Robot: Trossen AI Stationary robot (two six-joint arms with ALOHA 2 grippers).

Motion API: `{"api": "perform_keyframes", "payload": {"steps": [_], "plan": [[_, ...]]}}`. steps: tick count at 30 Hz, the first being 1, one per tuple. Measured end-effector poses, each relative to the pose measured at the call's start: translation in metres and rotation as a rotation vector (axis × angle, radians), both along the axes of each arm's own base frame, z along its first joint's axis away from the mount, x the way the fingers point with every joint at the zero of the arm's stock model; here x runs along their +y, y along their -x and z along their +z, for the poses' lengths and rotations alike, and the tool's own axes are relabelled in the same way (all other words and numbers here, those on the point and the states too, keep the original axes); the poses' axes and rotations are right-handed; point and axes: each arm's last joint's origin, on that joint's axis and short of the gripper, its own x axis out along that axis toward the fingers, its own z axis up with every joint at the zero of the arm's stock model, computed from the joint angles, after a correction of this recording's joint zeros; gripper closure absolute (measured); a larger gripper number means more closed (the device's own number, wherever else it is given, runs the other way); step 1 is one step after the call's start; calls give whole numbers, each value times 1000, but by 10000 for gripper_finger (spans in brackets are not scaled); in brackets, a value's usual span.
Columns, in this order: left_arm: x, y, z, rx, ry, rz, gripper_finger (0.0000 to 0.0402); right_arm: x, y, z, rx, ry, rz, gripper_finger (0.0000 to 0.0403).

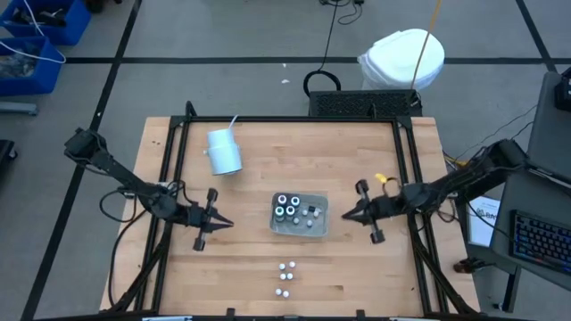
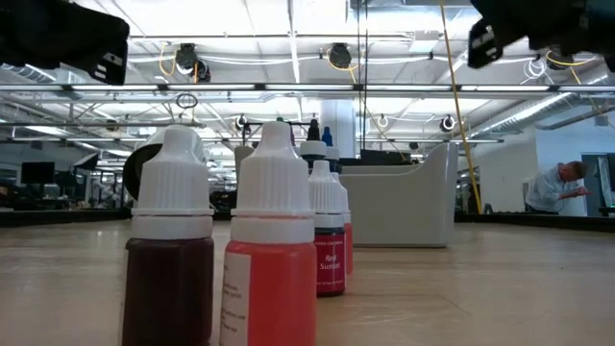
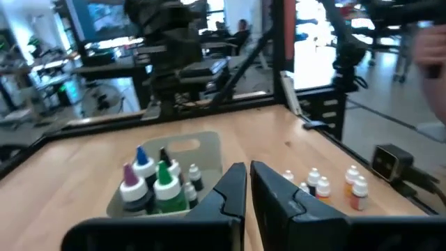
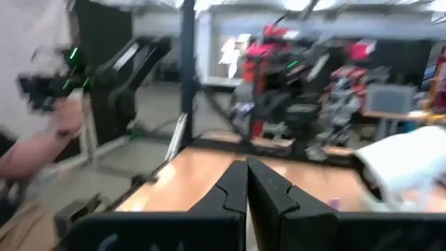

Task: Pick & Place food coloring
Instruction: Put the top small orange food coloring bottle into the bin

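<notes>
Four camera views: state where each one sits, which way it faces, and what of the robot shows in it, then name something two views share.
High view: overhead, straight down on the table; both arms, left gripper, right gripper.
Low view: table height, level past the food coloring; arm parts at top.
Left wrist view: toward the tray; own fingers.
Right wrist view: across the table's edge; own shut fingers.
Shared: tray, high and left wrist.

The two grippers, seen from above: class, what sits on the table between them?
In the high view, the grey tray of food coloring bottles sits between the left gripper and the right gripper, apart from both.
</notes>
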Motion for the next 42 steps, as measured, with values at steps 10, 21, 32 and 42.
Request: {"api": "perform_keyframes", "payload": {"steps": [10,21,32,42], "plan": [[1,0,0,10,54,25,369,80,-102,28,191,67,106,403],[1,0,0,10,50,26,369,145,-190,10,503,246,-42,403],[1,0,0,9,47,26,369,142,-197,-22,636,315,5,398],[1,0,0,6,30,26,369,143,-185,-33,737,497,19,313]]}}
